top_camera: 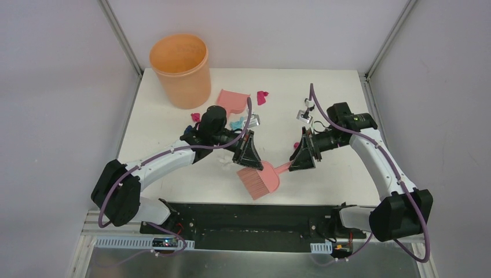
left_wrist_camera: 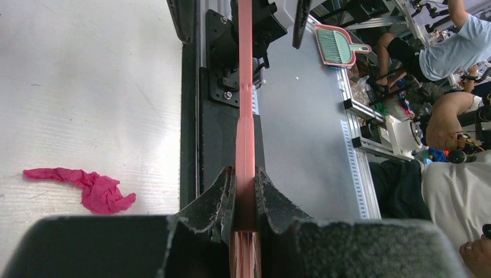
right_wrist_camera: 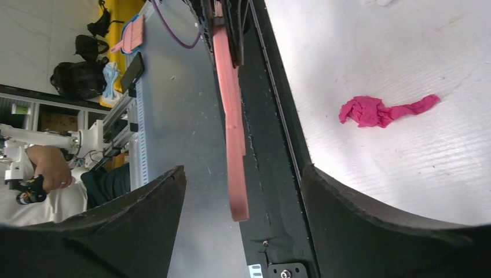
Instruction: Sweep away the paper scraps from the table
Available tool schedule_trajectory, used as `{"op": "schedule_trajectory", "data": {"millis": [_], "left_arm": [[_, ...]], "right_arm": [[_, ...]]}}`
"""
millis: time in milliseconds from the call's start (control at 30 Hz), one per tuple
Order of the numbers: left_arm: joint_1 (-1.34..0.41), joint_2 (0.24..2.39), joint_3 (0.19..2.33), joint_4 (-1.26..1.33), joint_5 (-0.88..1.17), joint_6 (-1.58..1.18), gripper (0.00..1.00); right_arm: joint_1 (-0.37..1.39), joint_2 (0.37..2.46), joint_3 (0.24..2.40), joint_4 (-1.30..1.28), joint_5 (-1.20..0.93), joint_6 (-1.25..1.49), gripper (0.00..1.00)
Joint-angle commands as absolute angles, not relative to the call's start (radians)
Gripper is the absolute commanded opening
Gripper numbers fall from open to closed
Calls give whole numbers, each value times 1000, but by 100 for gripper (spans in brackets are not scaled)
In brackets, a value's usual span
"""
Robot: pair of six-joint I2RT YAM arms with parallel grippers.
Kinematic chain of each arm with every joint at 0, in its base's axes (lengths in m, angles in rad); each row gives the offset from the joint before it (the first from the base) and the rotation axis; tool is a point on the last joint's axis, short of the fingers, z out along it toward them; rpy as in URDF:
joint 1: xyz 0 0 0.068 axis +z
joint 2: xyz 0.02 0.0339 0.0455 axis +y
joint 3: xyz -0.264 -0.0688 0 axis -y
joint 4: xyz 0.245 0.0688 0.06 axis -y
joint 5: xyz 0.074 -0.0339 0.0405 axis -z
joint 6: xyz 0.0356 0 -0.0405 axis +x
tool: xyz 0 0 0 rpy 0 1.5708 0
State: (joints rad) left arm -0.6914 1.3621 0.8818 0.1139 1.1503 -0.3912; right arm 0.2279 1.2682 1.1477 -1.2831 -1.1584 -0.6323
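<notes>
Top view: a salmon hand brush (top_camera: 260, 180) is held well above the near part of the white surface (top_camera: 324, 87). The left gripper (top_camera: 252, 165) is clamped on it near the head, and the right gripper (top_camera: 295, 164) stands around the handle end. The paper scraps lie unswept farther back. A magenta scrap (top_camera: 262, 97) is just beside the dustpan (top_camera: 233, 99). A second magenta wad (top_camera: 195, 117) and a light blue scrap (top_camera: 237, 123) are near the orange bucket (top_camera: 180, 69). No black wad can be made out.

Left wrist view: the fingers (left_wrist_camera: 223, 197) are pressed together on the brush's thin edge. A long magenta scrap (left_wrist_camera: 95, 188) lies near the surface's black front edge.

Right wrist view: the fingers (right_wrist_camera: 145, 220) are spread wide, with the handle (right_wrist_camera: 234, 145) between them and untouched. The long scrap (right_wrist_camera: 379, 110) is seen on the surface beyond the handle.

A handover of the brush to the right arm is judged to be in hand. Next, the right gripper would need to be closed on the handle and the left one opened, and the dustpan probably fetched. The bristles are hidden in both wrist views, and the brush is clear of the surface.
</notes>
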Motion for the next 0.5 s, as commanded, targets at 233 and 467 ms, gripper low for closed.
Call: {"op": "schedule_trajectory", "data": {"millis": [233,467], "left_arm": [[-684,1387,877,211,1157,-437,0],[-677,1407,880,221,1154,-456,0]], "right_arm": [[233,1270,1142,-1304,-1261,-689,60],[236,1275,1139,-1323,-1258,-722,51]]}}
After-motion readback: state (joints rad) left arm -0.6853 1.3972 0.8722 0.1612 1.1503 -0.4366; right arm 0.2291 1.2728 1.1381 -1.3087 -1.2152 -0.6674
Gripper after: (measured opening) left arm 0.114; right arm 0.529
